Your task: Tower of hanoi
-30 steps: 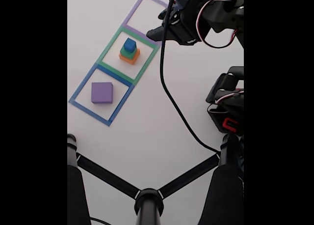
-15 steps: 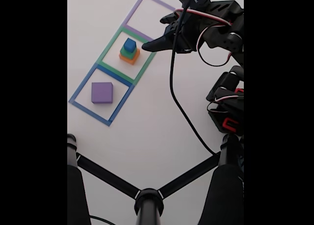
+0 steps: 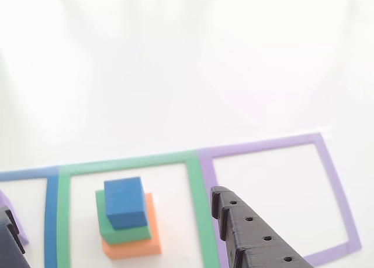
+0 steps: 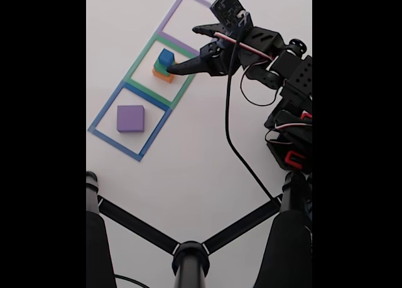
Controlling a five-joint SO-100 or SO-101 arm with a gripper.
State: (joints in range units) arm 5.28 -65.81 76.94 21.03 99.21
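Observation:
The tower of hanoi blocks sit in two places. A small blue cube [image 4: 166, 57] tops a green block [image 4: 161, 68] and an orange block [image 4: 164, 77] inside the green taped square [image 4: 139, 65]. The largest purple block [image 4: 130, 119] lies alone in the blue taped square. My gripper [image 4: 183, 50] reaches in from the right, open, its lower finger tip just beside the stack. In the other view the blue cube [image 3: 124, 202], green block [image 3: 103, 222] and orange block [image 3: 133, 248] lie between one dark finger [image 3: 251, 239] and the other finger [image 3: 8, 236]. Nothing is held.
The purple taped square [image 4: 186, 16] at the far end holds no block. A black cable [image 4: 229, 137] hangs from the arm across the white table. A black camera stand [image 4: 188, 253] and its struts cross the near part; the arm's base [image 4: 292, 143] stands at the right.
The arm has swung left and down from over the purple square toward the stack. Its fingers now stand wider apart, with the lower one next to the stack.

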